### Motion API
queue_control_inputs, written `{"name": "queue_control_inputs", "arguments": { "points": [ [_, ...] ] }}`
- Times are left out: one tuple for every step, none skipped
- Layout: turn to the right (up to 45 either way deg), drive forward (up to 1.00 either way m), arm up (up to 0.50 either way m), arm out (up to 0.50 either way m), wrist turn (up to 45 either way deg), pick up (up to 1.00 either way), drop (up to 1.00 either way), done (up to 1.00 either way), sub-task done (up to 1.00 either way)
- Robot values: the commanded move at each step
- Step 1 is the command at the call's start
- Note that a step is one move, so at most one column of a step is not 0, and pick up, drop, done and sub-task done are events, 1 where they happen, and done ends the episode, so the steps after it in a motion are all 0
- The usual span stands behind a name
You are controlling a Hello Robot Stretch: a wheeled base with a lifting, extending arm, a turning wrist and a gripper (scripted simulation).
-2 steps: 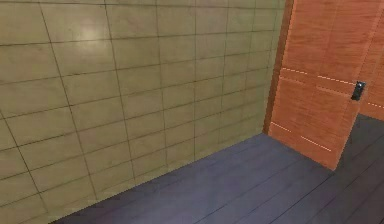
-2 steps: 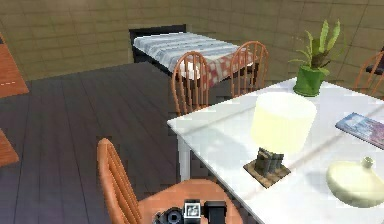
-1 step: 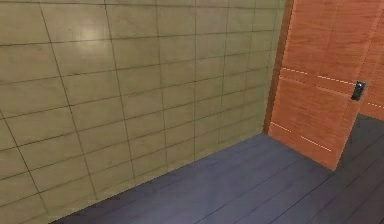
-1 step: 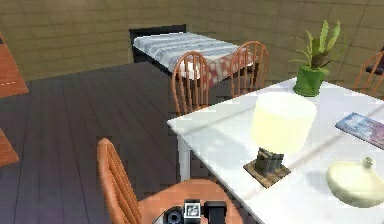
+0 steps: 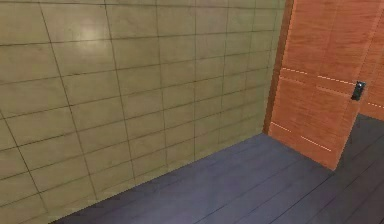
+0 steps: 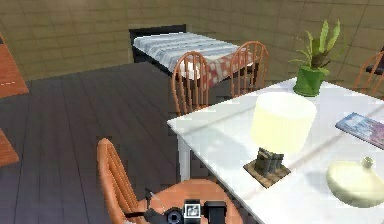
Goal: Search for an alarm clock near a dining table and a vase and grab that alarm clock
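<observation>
While forward view faces tiled wall [image 5: 120, 90] and door [image 5: 320, 80], step in hand is search. Table [image 6: 220, 125] lies to arm side, bearing lamp [image 6: 283, 125], plant [image 6: 315, 65] and cream vase [image 6: 358, 180]. Clock's place: cannot tell yet. Gripper [image 6: 152, 208] low at chair [image 6: 115, 180] by table's near corner; finger state can't be told, nor whether it holds anything. Next move likely calls for turning base toward table and scanning top near vase before any reach.

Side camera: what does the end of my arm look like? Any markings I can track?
At the arm side view's bottom edge sits a small, dark, thin-fingered gripper. On it is one small white square with a black mark. I can make out no cables.
</observation>
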Motion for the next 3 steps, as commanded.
{"name": "queue_control_inputs", "arguments": {
  "points": [
    [0.0, 0.0, 0.0, 0.0, 15.0, 0.0, 0.0, 0.0, 0.0],
    [0.0, 0.0, -0.3, 0.0, 0.0, 0.0, 0.0, 0.0, 0.0],
    [0.0, 0.0, 0.0, 0.0, 0.0, 1.0, 0.0, 0.0, 0.0]
  ]
}}
